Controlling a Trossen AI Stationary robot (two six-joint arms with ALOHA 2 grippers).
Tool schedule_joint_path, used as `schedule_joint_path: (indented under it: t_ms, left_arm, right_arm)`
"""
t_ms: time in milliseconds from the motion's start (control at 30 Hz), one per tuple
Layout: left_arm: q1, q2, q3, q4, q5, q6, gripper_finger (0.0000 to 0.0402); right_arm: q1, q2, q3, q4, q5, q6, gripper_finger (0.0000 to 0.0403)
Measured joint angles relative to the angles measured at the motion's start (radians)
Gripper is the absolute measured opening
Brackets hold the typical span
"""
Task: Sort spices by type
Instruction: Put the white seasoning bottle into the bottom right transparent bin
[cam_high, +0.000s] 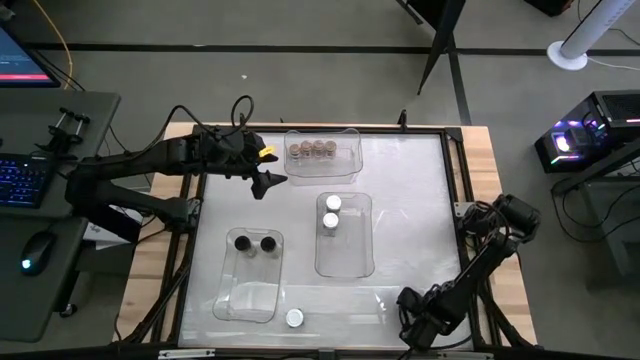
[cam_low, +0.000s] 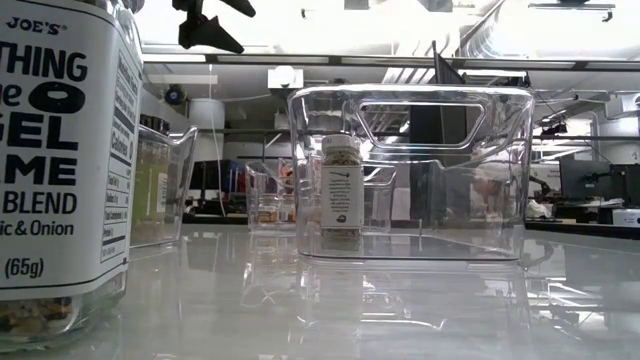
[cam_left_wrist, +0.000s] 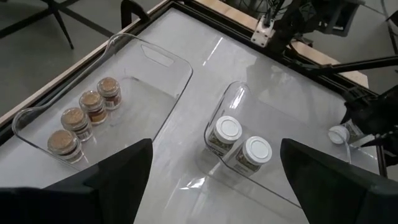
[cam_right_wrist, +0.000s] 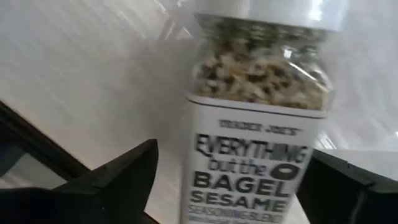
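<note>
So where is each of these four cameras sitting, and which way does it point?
High view: above the table, looking straight down; shows both arms, three clear bins and a loose white-lidded jar.
Low view: at tabletop height, looking level across; the same jar looms close, the left gripper hangs above.
Left wrist view: on the left arm, looking down past its open fingers at the tan-lidded jars.
Right wrist view: on the right arm, open fingers flanking that white-lidded jar.
Shared: high, low and right wrist views all show it.
</note>
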Motion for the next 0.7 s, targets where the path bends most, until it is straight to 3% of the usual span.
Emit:
schedule_joint_path:
  t_ms: [100, 267, 500, 700]
  left_arm:
    - [0.000, 0.000, 0.000, 0.000, 0.000, -0.001, 0.0341]
    - [0.000, 0.000, 0.000, 0.009, 0.003, -0.036, 0.0341]
    - [-0.001, 0.009, 0.020, 0.167, 0.147, -0.098, 0.0341]
    - [-0.002, 0.117, 0.188, 0.157, 0.160, 0.143, 0.0341]
  right_arm:
    - [-0.007, 0.000, 0.000, 0.009, 0.003, -0.013, 0.0305]
    - [-0.030, -0.040, 0.000, -0.019, 0.014, -0.049, 0.0188]
    - [-0.078, -0.270, 0.000, -0.201, 0.106, -0.123, 0.0189]
    - [-0.171, -0.538, 0.000, -0.352, 0.355, -0.181, 0.0189]
